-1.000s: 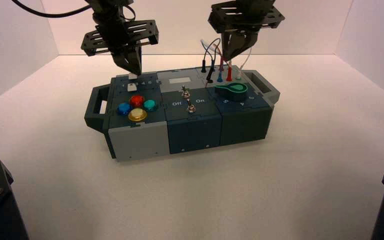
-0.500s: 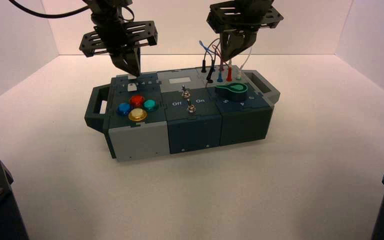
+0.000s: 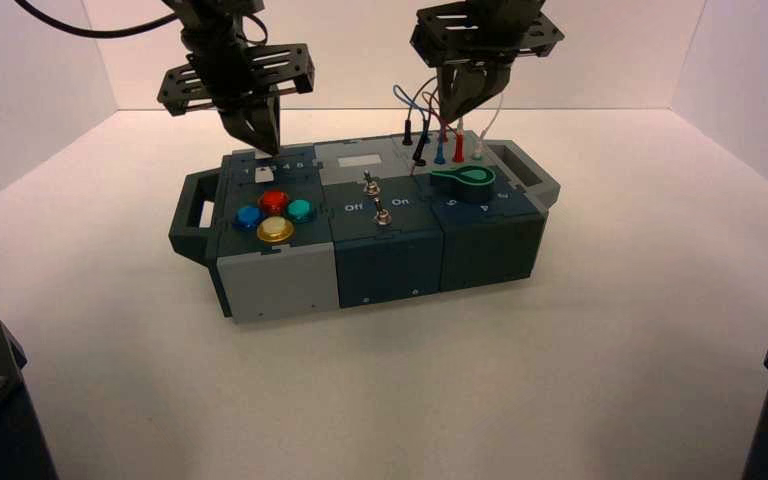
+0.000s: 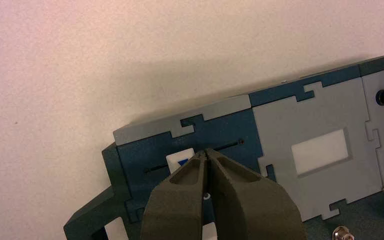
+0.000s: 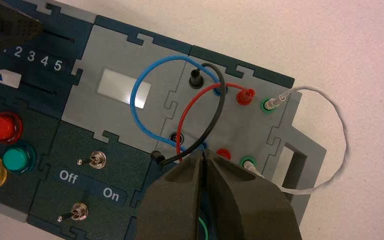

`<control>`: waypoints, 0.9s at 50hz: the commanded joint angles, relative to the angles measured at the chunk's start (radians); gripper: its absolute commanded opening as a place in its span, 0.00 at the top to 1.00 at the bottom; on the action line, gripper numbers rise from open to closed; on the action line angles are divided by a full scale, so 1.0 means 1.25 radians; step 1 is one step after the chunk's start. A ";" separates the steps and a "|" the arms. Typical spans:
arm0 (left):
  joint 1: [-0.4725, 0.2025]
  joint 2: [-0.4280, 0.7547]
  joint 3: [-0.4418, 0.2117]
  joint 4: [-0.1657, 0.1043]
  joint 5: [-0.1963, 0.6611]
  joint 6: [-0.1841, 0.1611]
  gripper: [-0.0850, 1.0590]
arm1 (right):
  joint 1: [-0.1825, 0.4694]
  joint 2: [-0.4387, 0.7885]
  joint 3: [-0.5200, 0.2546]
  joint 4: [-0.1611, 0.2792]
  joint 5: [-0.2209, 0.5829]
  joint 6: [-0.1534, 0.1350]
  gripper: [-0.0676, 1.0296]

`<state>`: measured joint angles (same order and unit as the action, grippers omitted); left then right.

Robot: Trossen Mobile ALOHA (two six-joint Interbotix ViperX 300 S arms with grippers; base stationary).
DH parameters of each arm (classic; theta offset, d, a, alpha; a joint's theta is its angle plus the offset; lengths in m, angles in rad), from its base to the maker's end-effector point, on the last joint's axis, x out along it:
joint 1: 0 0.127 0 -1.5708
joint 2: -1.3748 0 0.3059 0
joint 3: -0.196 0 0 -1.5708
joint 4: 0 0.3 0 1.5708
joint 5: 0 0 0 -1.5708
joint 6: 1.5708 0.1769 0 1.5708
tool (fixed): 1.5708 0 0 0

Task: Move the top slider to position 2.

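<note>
Left gripper (image 3: pixel 268 150) has its two black fingers (image 4: pixel 182 185) pressed together with nothing between them, and in the high view it's pointing down at the far left corner of the dark blue and grey box (image 3: pixel 278 285). The top slider, a small white blocky knob (image 3: pixel 264 154), is right at the tips, also at the box's far left.

Left wrist view: that same knob sits partway along its thin dark slot (image 4: pixel 230 145) on the box, with slot showing on both sides of it. The fingertips are right beside the knob (honestly can't tell if they're touching it).

Right wrist view: the left gripper covers most of the top slider, but you can read the white printed 2 (image 5: pixel 18 51) in the numeral row on the box, between the two slider tracks. The second white slider knob (image 5: pixel 8 78) is on the box's lower track, near the red round button (image 5: pixel 4 127). Right gripper (image 5: pixel 204 153) is just parked, closed, above the box's wire panel (image 5: pixel 240 125).
</note>
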<state>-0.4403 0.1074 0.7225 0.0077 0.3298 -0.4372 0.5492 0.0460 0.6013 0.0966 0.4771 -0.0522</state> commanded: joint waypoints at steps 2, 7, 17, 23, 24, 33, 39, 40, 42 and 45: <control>0.005 -0.028 -0.005 0.002 -0.002 0.000 0.95 | 0.009 -0.012 -0.022 0.004 -0.002 -0.001 0.96; 0.006 -0.028 -0.001 0.002 -0.002 0.001 0.95 | 0.009 -0.012 -0.022 0.004 -0.002 -0.001 0.96; 0.006 -0.028 0.000 0.004 -0.002 0.002 0.95 | 0.009 -0.012 -0.022 0.002 -0.001 -0.001 0.96; 0.006 -0.028 0.000 0.004 -0.002 0.002 0.95 | 0.009 -0.012 -0.022 0.004 -0.001 -0.001 0.96; 0.006 -0.028 0.001 0.005 -0.002 0.002 0.95 | 0.009 -0.012 -0.022 0.002 -0.001 -0.001 0.96; 0.006 -0.028 0.000 0.007 -0.002 0.004 0.95 | 0.009 -0.012 -0.022 0.002 0.000 -0.001 0.96; 0.006 -0.027 -0.005 0.007 -0.001 0.004 0.95 | 0.009 -0.011 -0.022 0.002 -0.001 -0.001 0.96; 0.005 -0.028 -0.006 0.007 -0.001 0.004 0.95 | 0.009 -0.011 -0.023 0.001 -0.001 -0.002 0.96; 0.002 -0.028 -0.009 0.007 0.001 0.004 0.95 | 0.009 -0.011 -0.022 0.001 0.000 -0.001 0.96; -0.004 -0.029 -0.016 0.007 0.017 0.004 0.95 | 0.010 -0.010 -0.022 0.000 0.002 -0.001 0.96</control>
<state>-0.4418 0.1074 0.7302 0.0138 0.3375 -0.4341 0.5492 0.0445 0.6013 0.0951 0.4801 -0.0537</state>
